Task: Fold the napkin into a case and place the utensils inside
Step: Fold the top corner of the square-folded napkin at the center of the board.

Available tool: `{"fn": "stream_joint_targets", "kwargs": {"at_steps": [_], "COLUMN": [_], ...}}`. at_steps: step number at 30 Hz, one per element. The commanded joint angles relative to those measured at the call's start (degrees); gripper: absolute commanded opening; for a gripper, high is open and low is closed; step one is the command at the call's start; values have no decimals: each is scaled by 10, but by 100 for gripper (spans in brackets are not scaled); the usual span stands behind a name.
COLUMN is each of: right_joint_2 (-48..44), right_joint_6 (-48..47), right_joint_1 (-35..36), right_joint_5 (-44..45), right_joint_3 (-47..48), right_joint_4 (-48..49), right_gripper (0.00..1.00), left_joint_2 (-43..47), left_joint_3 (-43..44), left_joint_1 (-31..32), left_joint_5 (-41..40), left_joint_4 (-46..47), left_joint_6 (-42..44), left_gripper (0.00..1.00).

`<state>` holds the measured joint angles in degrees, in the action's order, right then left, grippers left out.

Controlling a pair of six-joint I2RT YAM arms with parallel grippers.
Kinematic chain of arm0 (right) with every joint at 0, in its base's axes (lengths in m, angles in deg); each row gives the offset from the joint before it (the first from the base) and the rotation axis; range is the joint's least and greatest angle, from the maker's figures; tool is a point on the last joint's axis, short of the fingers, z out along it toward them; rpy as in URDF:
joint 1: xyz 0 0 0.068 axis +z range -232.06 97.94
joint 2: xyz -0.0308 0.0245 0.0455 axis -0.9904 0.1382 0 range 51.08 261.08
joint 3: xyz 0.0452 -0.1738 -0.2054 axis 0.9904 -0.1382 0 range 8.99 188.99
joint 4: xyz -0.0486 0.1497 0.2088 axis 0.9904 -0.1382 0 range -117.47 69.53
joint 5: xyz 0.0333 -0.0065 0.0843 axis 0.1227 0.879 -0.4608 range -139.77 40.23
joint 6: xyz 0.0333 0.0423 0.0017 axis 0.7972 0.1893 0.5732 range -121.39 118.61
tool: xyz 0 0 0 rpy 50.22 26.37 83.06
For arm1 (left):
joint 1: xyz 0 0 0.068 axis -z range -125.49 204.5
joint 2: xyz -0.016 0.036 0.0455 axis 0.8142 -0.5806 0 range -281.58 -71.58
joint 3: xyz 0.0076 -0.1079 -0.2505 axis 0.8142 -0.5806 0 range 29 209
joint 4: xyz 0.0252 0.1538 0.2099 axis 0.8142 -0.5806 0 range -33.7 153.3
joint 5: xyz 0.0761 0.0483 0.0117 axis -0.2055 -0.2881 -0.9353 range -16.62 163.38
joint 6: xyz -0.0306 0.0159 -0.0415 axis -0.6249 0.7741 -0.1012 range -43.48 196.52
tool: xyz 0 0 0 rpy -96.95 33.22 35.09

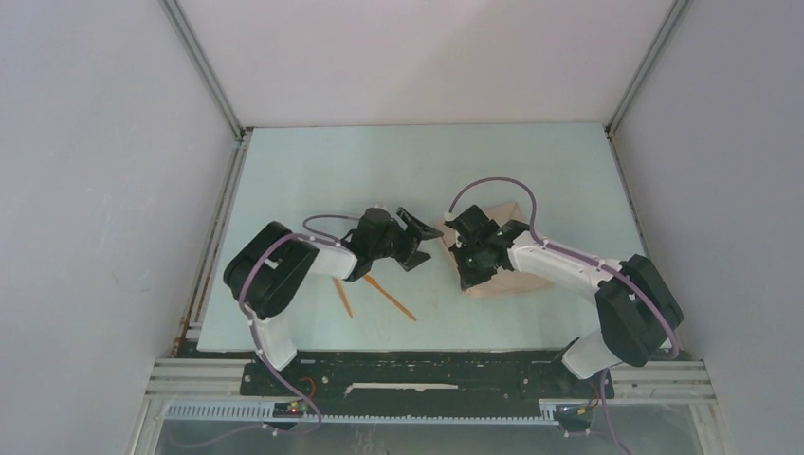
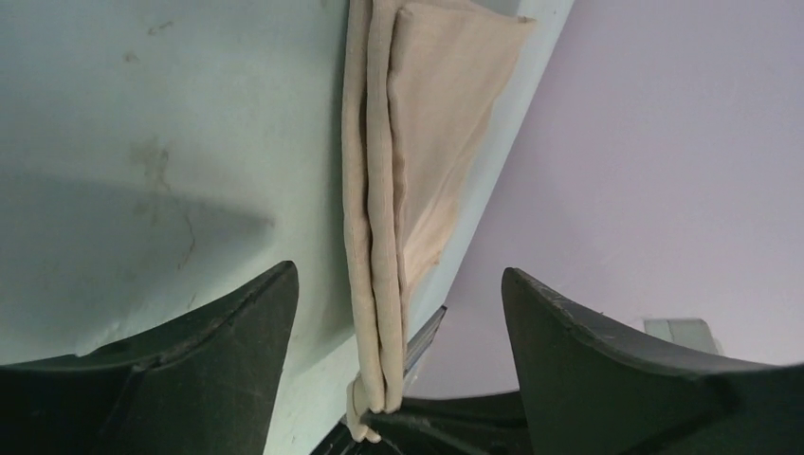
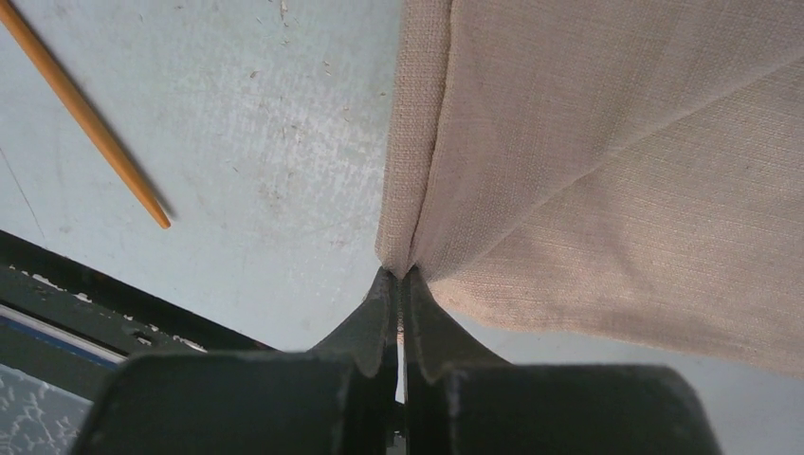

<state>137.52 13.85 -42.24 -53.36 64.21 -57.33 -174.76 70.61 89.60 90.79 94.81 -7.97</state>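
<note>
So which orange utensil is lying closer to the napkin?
The right-hand utensil, the longer-looking one, slanting toward the table's near edge. The other utensil lies to its left, farther from the napkin.

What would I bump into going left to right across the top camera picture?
short-looking orange utensil → longer orange utensil → left gripper, its jaws open → folded beige napkin

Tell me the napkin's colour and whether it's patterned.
Plain beige-tan with no pattern, only the cloth's fine weave. The napkin shows best in the right wrist view.
</note>
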Motion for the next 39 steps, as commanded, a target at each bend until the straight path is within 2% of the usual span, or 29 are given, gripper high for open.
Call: {"fn": "stream_joint_targets", "kwargs": {"at_steps": [1,8,11,18,21,24,25,30,35,39], "right_joint_2": [-27,-36,-38,-36,-36,-39,-40,-51,-47,-27], "right_joint_6": [-11,-19,-19,-18,-17,-12,-6,47,154,263], "right_joint_1": [-12,-20,-21,-19,-13,-1,4,22,36,49], "right_joint_5": [-16,-26,-30,-31,-28,-28,-30,-112,-254,-362], "right_joint_3": [-5,-8,-8,-9,-9,-8,-8,-7,15,37], "right_joint_4": [16,19,20,22,24,28,32,97,251,430], "right_gripper": [0,0,0,0,0,0,0,0,0,0], "left_joint_2": [-43,-102,-113,-119,-109,-88,-76,31,222,367], "left_joint_3": [37,78,90,102,115,127,127,98,72,116], "left_joint_1": [17,21,20,19,15,4,-2,-47,-114,-131], "left_joint_5": [-49,-64,-68,-75,-80,-83,-84,-84,-111,-212], "left_joint_4": [13,11,10,8,-10,-32,-40,-111,-271,-429], "left_joint_6": [-10,-3,4,23,54,88,97,156,233,314], "left_gripper": [80,67,55,34,22,5,1,0,0,0]}}
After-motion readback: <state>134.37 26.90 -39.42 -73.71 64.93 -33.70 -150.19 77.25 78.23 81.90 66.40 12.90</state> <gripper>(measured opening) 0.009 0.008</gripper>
